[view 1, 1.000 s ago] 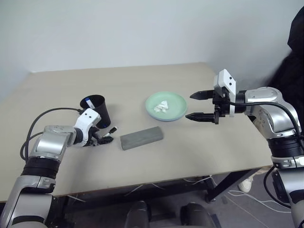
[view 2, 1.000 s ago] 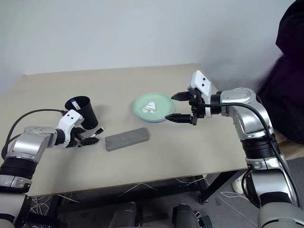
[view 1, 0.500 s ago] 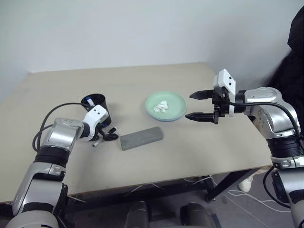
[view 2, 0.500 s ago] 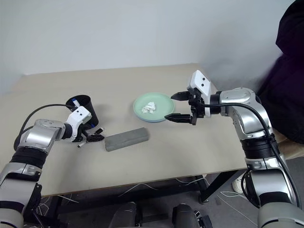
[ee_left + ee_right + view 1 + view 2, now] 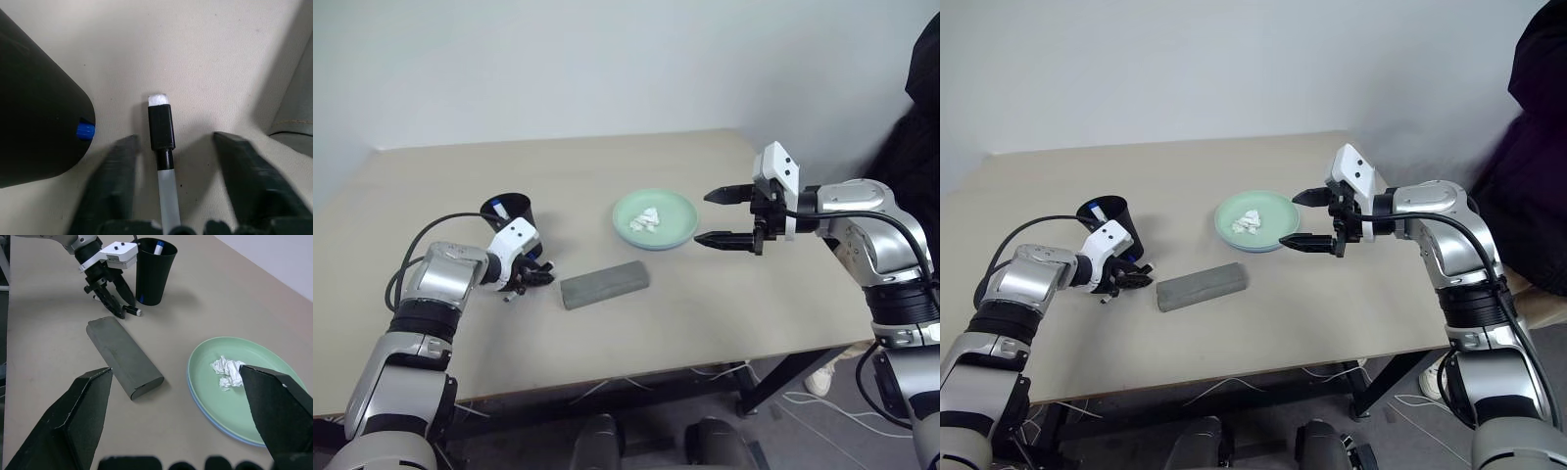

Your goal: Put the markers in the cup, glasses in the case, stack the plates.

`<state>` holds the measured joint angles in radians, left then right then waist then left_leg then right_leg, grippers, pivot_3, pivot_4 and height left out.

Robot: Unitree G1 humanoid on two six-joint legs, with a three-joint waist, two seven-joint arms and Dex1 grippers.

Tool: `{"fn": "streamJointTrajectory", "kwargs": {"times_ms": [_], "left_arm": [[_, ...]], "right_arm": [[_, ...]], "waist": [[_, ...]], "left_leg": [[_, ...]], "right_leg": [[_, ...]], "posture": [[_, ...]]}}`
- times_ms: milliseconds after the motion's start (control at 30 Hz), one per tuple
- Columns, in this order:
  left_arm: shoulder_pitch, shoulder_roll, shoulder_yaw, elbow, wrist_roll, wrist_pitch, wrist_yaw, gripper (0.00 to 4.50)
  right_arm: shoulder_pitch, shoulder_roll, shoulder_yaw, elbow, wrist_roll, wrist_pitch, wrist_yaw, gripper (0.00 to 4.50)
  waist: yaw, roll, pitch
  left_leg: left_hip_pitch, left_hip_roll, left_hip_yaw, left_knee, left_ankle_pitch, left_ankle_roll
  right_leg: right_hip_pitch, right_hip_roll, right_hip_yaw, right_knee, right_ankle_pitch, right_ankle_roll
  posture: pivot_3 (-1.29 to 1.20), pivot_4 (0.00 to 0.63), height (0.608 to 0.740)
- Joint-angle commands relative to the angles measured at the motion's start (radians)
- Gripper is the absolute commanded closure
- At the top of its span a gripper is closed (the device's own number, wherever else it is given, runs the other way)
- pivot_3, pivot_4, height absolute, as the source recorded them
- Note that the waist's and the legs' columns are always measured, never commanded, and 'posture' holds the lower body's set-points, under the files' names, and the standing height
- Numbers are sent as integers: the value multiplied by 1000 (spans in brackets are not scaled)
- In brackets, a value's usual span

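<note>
Two slim markers show: the blue-capped one [image 5: 159, 246] stands in the matte black tapered cup [image 5: 514, 217] near the desk's [image 5: 724, 304] left edge; the black-capped one [image 5: 163, 147] lies flat beside the cup, between the left pincer's [image 5: 173, 164] parted fingers, neither plainly touching its smooth white barrel. Near mid-desk lies the grey oblong fabric-textured case [image 5: 605, 284]. Further back, the round pale green plate [image 5: 656, 217] sits on the light blue plate [image 5: 210, 413], holding crumpled white tissue [image 5: 226, 369]. Right pincer [image 5: 722, 217] hovers wide apart.

Left tool [image 5: 171, 161] low, fingers apart (right tool [image 5: 722, 217] raised, spread wide).
</note>
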<state>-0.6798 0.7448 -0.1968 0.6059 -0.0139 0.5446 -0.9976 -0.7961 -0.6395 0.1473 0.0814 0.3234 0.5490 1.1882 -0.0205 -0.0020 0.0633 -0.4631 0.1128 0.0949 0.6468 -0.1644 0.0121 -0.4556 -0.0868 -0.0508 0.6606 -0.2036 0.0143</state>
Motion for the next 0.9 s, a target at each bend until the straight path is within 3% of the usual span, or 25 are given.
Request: {"fn": "streamJointTrajectory", "kwargs": {"times_ms": [33, 133, 600, 900], "left_arm": [[1, 10, 6, -26, 12, 1, -9, 3385], [6, 11, 9, -35, 9, 12, -16, 4384], [104, 49, 91, -312, -130, 87, -152, 4388], [115, 17, 170, -568, -267, 198, -117, 4388]], "right_arm": [[-21, -1, -26, -26, 13, -15, -5, 0], [-23, -1, -26, -24, 12, -15, -5, 0], [-20, -4, -29, -25, 14, -14, -7, 0], [-20, -4, -28, -28, 16, -9, -6, 0]], "waist": [[0, 0, 0], [0, 0, 0], [0, 0, 0], [0, 0, 0]], "left_leg": [[0, 0, 0, 0, 0, 0], [0, 0, 0, 0, 0, 0], [0, 0, 0, 0, 0, 0], [0, 0, 0, 1, 0, 0]], "right_leg": [[0, 0, 0, 0, 0, 0], [0, 0, 0, 0, 0, 0], [0, 0, 0, 0, 0, 0], [1, 0, 0, 0, 0, 0]], "posture": [[0, 0, 712], [0, 0, 712], [0, 0, 712], [0, 0, 712]]}}
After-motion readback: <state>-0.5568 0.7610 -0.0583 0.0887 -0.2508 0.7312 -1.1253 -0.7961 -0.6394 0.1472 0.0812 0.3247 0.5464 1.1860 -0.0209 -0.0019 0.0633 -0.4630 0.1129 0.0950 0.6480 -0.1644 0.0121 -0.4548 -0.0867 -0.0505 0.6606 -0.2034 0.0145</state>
